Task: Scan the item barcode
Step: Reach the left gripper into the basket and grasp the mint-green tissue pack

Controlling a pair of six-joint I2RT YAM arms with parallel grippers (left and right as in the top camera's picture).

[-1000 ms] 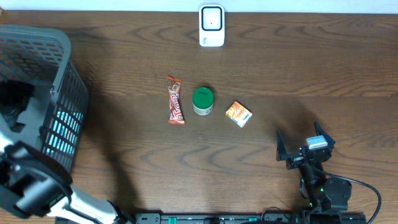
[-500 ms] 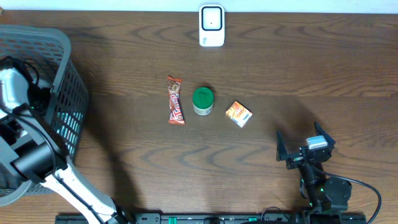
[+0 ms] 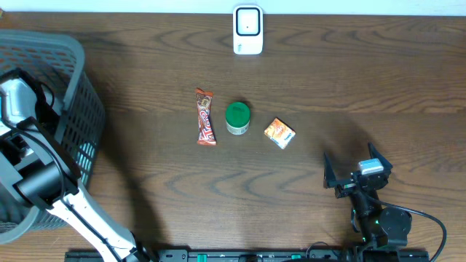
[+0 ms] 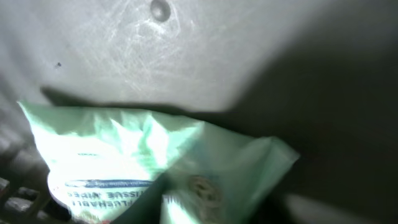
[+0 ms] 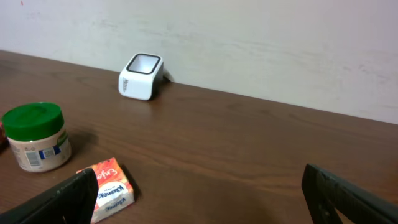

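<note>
Just beneath left claw point(image 3: 36, 113), green packet point(image 4: 155, 162)

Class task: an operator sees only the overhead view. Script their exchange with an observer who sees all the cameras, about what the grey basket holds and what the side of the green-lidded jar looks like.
Operator: The left arm blocks my view into the basket. What's inside?
Observer: A pale green plastic packet with printed text lies on its floor.
Operator: And the jar's side?
Observer: The jar is cream below its lid, with a blue-marked label.
</note>
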